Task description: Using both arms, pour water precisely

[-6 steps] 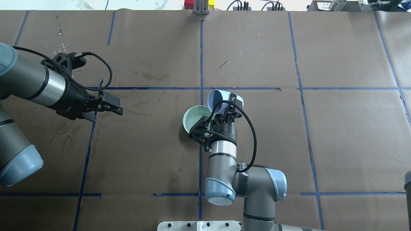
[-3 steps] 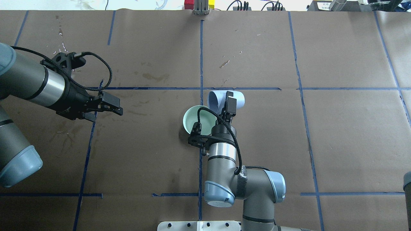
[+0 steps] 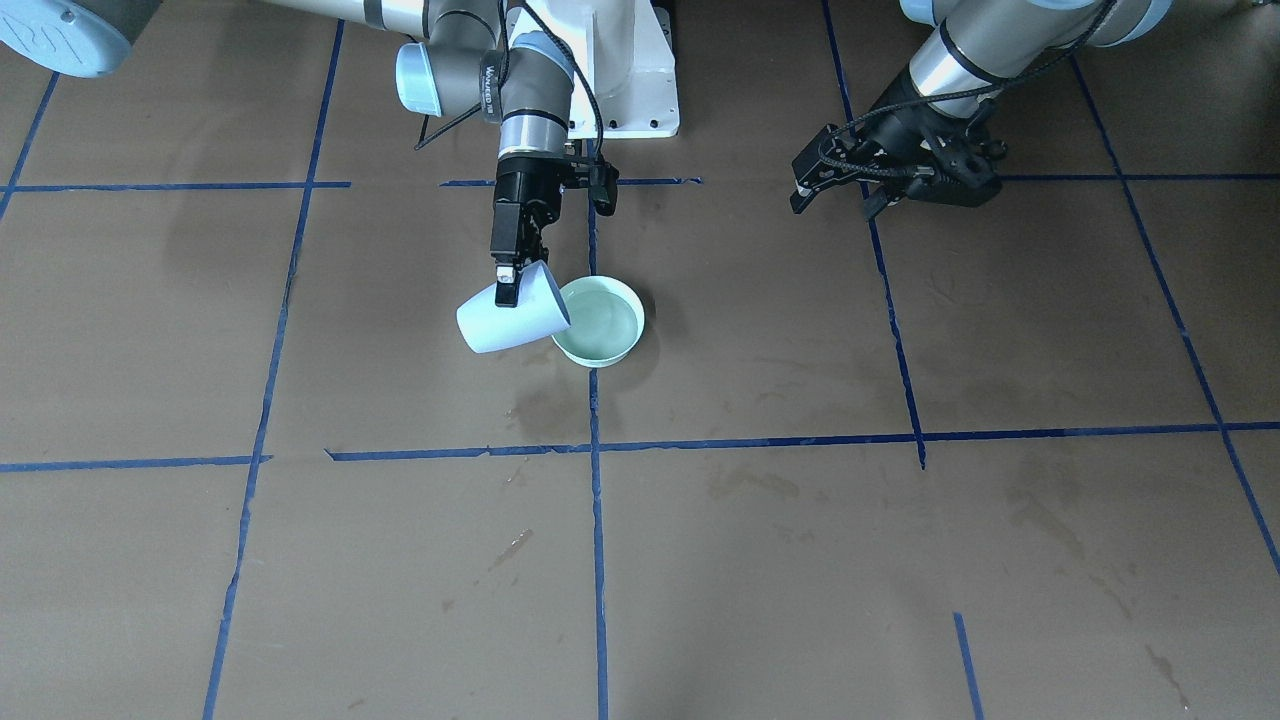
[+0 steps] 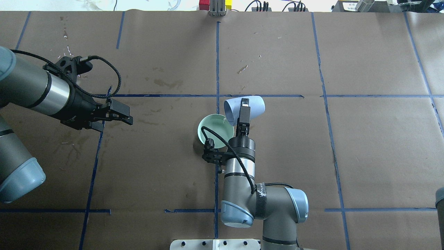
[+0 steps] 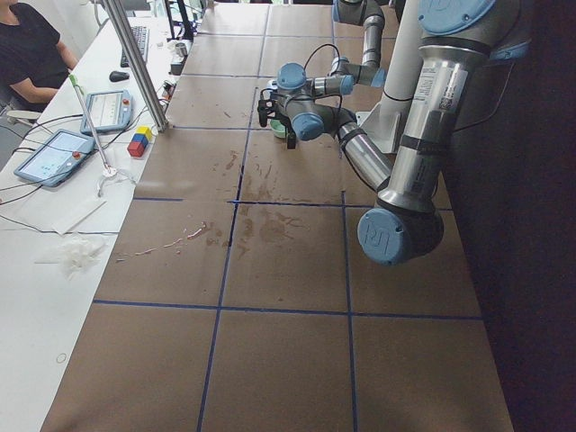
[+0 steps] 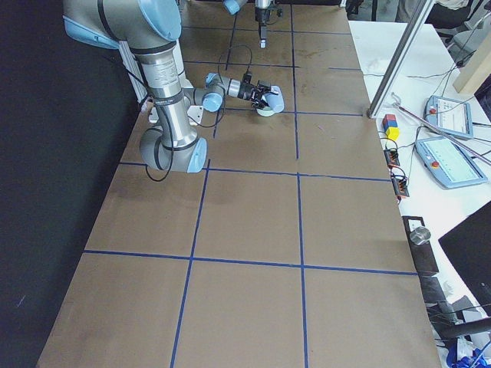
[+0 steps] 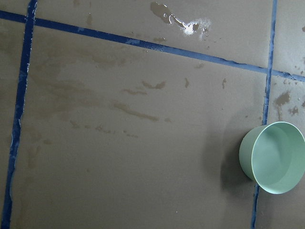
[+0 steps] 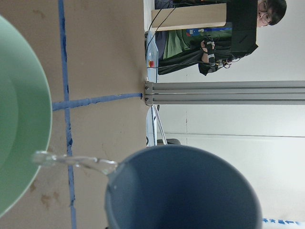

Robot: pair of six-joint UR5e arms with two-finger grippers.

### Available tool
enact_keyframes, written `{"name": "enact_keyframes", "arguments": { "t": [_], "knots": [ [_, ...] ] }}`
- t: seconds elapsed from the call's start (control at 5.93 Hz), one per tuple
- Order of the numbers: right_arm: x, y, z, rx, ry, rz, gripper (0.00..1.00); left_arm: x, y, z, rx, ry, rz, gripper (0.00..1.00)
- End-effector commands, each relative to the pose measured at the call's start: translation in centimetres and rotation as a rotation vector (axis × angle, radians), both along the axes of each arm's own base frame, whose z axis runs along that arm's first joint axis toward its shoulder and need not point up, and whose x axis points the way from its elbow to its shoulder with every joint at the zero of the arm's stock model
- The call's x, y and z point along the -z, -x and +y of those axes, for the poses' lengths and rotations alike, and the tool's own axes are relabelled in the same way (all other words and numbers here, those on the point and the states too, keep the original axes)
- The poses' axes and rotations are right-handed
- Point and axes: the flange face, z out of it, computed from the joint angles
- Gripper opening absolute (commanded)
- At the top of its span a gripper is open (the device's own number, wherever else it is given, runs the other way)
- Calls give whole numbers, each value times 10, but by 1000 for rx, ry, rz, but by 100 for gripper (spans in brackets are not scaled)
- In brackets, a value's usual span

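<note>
My right gripper (image 4: 244, 111) is shut on a light-blue cup (image 4: 255, 106) and holds it tipped on its side, mouth over the near rim of a mint-green bowl (image 4: 208, 130). In the right wrist view a thin stream of clear water (image 8: 71, 161) runs from the cup (image 8: 186, 191) rim into the bowl (image 8: 19, 143). The front view shows the cup (image 3: 500, 325) held above the bowl's rim, with water glinting inside. My left gripper (image 4: 121, 114) hovers empty, well to the left, its jaws apart. Its wrist view shows the bowl (image 7: 274, 157) at the right edge.
The table is covered in brown paper (image 4: 364, 146) with a blue tape grid. Wet spill marks lie at the back left (image 4: 66, 52) and behind the cup (image 4: 242, 68). The white pedestal base (image 3: 620, 70) stands at the near edge. An operator (image 5: 31, 54) sits beyond the far edge.
My right wrist has rolled further, turning the cup from a partial tilt to lying sideways over the bowl. My left arm has not moved.
</note>
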Motion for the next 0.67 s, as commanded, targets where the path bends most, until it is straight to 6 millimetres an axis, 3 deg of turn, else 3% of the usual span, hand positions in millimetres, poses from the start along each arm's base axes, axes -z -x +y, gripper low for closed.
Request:
{"name": "enact_keyframes", "arguments": {
  "t": [0.0,0.51],
  "knots": [
    [3,0,4,6,-28,106,4,0,0,0,-1,1,0,100],
    [4,-4,5,-3,-55,195,6,0,0,0,-1,2,-1,100]
  ]
}}
